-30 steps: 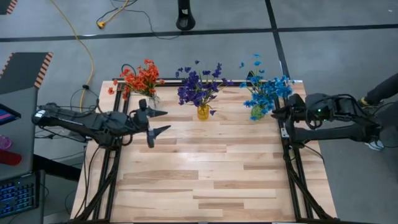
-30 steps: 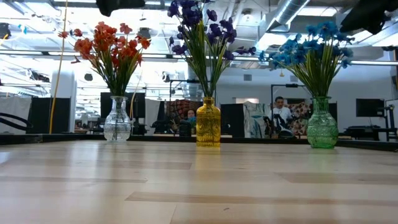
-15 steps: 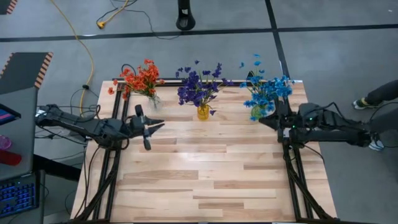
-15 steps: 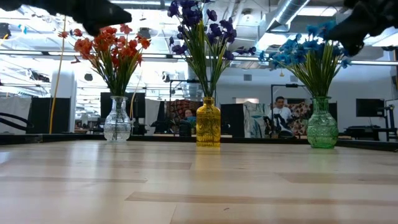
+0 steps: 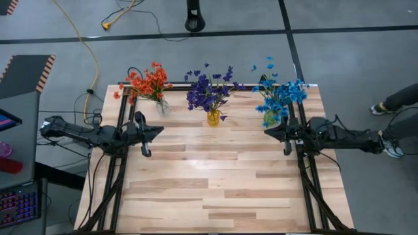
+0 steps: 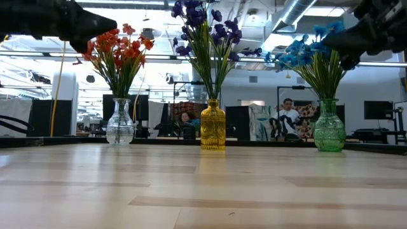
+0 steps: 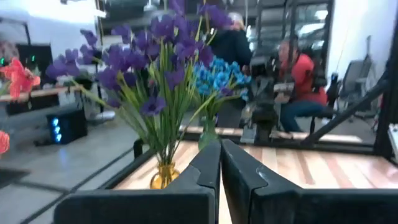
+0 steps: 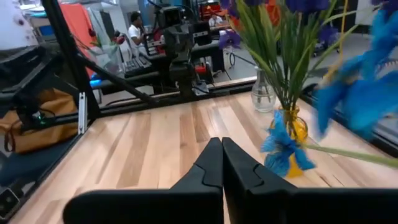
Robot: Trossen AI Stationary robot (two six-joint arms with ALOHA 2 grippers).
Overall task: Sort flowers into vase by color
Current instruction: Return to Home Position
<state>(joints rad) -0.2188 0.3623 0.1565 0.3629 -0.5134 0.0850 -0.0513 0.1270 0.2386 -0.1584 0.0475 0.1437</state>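
Observation:
Three vases stand in a row along the table's far edge. A clear vase [image 5: 161,106] holds orange-red flowers [image 5: 149,83], a yellow vase [image 5: 213,118] holds dark purple flowers [image 5: 209,91], and a green vase [image 5: 270,119] holds bright blue flowers [image 5: 282,95]. My left gripper [image 5: 160,130] is shut and holds nothing. It hangs above the table at its left side, nearer than the clear vase, pointing right. My right gripper [image 5: 266,130] is also shut with nothing in it, just to the near side of the green vase, pointing left.
Black frame rails run along the table's left side [image 5: 123,163] and right side [image 5: 307,176]. Bare wood [image 5: 215,183] fills the table's near half. People sit in the room behind the table [image 6: 287,117].
Both arms have sunk and tipped toward level, so both grippers now show at the top of the low view. My left gripper, wide open a second ago, has shut. The vases and flowers have stayed where they were.

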